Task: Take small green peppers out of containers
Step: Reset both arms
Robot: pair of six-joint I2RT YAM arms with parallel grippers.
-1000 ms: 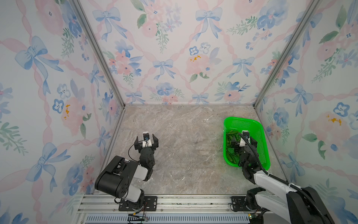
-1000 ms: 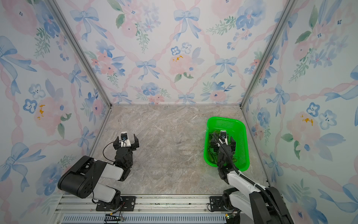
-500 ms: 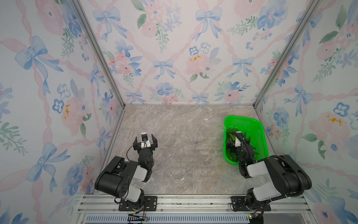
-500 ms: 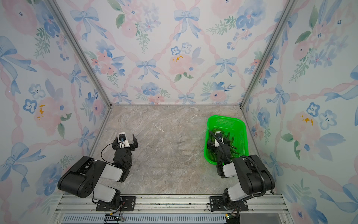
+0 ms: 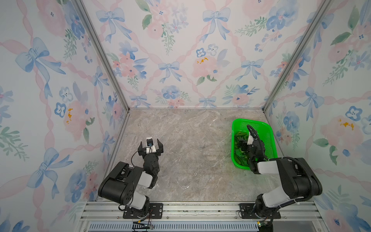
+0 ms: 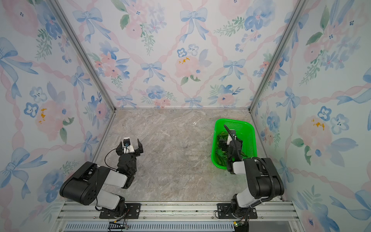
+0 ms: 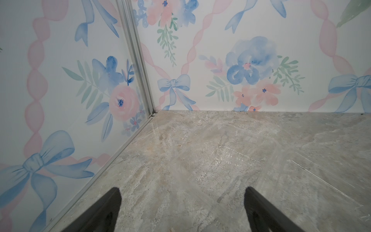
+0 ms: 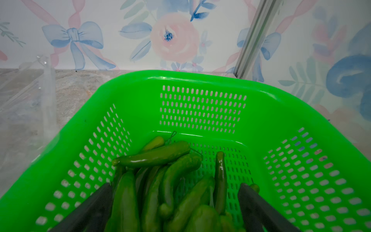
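The peppers (image 8: 160,176) lie heaped in the basket (image 8: 180,78) at the table's (image 5: 190,130) right side, largely hidden in both top views by the right arm. The right gripper (image 8: 174,186) hangs over them, fingers wide apart, clamping nothing. The containers (image 7: 230,152) show only as faint clear outlines on the table, and I cannot count them. The left gripper (image 7: 182,190) is spread wide and empty.

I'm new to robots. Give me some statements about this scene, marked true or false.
1. The small green peppers lie piled in the green basket. True.
2. The right gripper is clamped on a pepper. False: its jaws stand open, gripping nothing.
3. The left gripper is open and holds nothing. True.
4. The basket sits beside the left gripper. False: it is the right gripper that is at the basket.
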